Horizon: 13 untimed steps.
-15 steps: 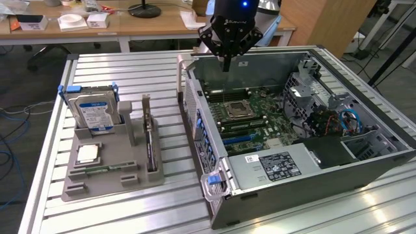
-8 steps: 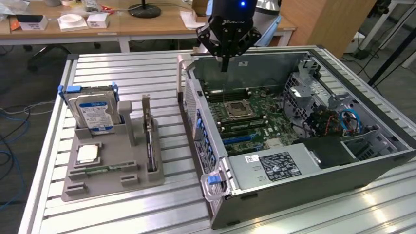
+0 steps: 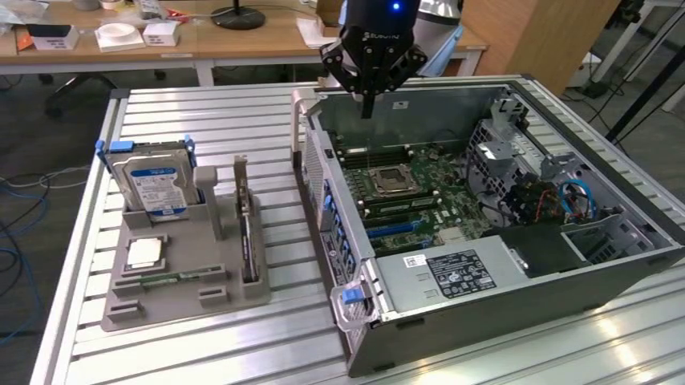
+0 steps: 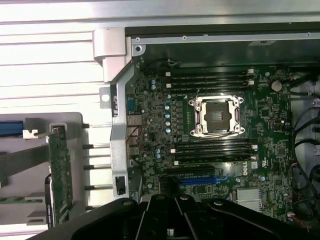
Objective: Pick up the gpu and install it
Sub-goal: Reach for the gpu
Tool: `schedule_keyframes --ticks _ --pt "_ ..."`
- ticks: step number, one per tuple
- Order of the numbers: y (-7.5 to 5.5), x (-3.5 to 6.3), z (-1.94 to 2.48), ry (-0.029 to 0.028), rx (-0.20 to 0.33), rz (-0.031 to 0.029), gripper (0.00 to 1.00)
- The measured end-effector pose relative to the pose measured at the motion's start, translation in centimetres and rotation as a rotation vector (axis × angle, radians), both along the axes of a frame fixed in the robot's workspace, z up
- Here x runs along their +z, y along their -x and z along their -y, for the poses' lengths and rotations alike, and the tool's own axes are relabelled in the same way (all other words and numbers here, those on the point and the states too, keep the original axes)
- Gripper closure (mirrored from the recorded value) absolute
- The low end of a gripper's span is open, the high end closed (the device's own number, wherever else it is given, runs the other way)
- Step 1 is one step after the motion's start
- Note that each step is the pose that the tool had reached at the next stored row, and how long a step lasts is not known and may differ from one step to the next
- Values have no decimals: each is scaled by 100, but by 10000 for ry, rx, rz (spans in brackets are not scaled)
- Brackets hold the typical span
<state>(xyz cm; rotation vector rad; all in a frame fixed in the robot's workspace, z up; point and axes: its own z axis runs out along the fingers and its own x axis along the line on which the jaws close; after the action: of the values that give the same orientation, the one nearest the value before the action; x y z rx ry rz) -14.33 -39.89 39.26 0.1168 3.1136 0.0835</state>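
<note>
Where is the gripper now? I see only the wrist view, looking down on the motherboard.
Observer: The gripper hangs over the motherboard in the open computer case, shut and holding nothing.
Operator: So the gpu is not picked up yet?
Observer: Not yet. The gpu stands on its edge in the grey holder, at the exterior view's left of the case.
Operator: What stands next to it?
Observer: A hard drive, upright in the same holder, further to the exterior view's left.
</note>
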Motion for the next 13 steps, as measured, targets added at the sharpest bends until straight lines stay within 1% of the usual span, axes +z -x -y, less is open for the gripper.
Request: schedule_keyframes --ticks 13 --pt "60 -1 0 0 1 0 89"
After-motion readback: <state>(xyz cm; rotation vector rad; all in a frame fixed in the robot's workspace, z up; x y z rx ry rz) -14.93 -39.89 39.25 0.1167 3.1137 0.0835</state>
